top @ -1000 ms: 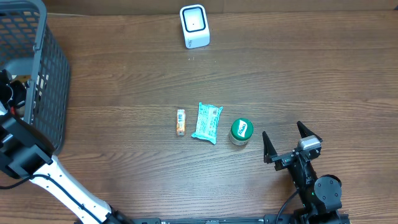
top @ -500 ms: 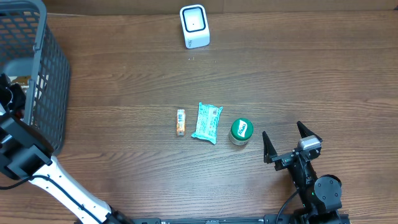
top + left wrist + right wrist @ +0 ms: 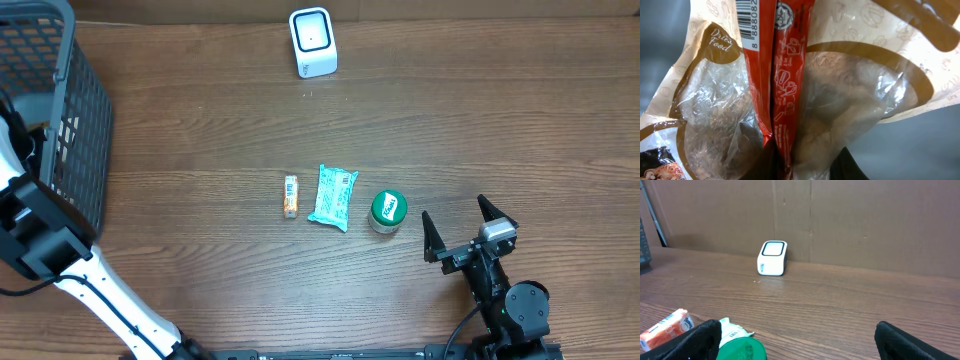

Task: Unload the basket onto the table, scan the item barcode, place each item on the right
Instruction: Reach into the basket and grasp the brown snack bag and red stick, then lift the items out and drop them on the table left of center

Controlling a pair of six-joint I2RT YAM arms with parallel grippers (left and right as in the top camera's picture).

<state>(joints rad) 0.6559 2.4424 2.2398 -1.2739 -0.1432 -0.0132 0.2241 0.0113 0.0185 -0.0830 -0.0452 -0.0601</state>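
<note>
We just closed the left gripper point(image 3: 790, 162) on the snack bag point(image 3: 850, 115) inside the basket point(image 3: 85, 120), right gripper point(image 3: 454, 210) open outside it, so lift-out to the scanner point(image 3: 312, 42) looks next.

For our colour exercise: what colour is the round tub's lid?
Green; the lid shows best in the overhead view.

Mock shop checkout inside a robot lab, grey plastic shopping basket point(image 3: 72, 120) at one end of a wood-grain table point(image 3: 200, 130), white barcode scanner point(image 3: 312, 42) at the far edge, small packaged groceries point(image 3: 332, 196) laid out, plain cardboard backdrop point(image 3: 865, 220), robot arms point(image 3: 510, 305) alongside.
</note>
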